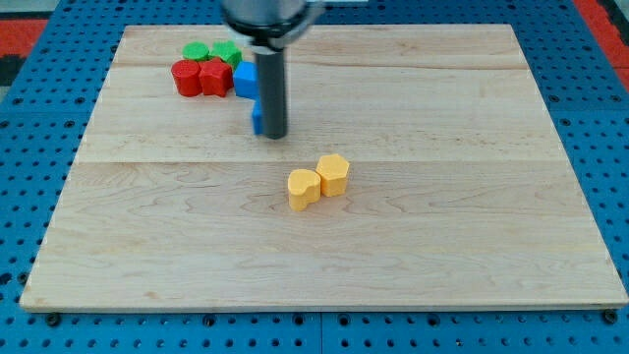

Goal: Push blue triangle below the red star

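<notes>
Since my tip point(274, 135) (bare rod, no claw) hides most of the blue triangle point(257, 119), upper-centre, it prob. slides light and stiff; push its right face toward the red star point(212, 77).

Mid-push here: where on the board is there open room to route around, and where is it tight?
Open: the view's whole right half, the bottom strip below the two yellow blocks, and the left side below the red blocks. Tight: the top-left cluster of red, green blocks and blue block, where my tip touches the mostly hidden blue triangle.
</notes>
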Robot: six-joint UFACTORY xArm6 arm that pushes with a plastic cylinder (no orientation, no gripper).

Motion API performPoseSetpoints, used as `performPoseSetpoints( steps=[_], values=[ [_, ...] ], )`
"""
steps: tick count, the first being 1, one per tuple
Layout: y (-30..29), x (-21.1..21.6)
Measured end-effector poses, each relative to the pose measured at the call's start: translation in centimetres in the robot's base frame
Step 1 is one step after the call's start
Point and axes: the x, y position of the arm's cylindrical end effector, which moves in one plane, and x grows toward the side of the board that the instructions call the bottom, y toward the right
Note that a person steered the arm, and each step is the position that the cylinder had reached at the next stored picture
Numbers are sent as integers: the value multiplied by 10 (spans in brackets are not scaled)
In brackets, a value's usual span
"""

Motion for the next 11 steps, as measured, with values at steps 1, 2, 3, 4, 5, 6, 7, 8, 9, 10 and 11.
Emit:
performPoseSetpoints(
  steps=[1, 2, 3, 4, 5, 6, 7, 8, 9, 10, 11],
  values=[
    [-12, 4],
    [40, 12],
    [83, 2],
    [37, -1],
    [22, -15],
    [-15, -15],
    [-35, -30],
    [-35, -31],
    [-35, -50],
    [-33, -51],
    [-11, 1]
  ],
)
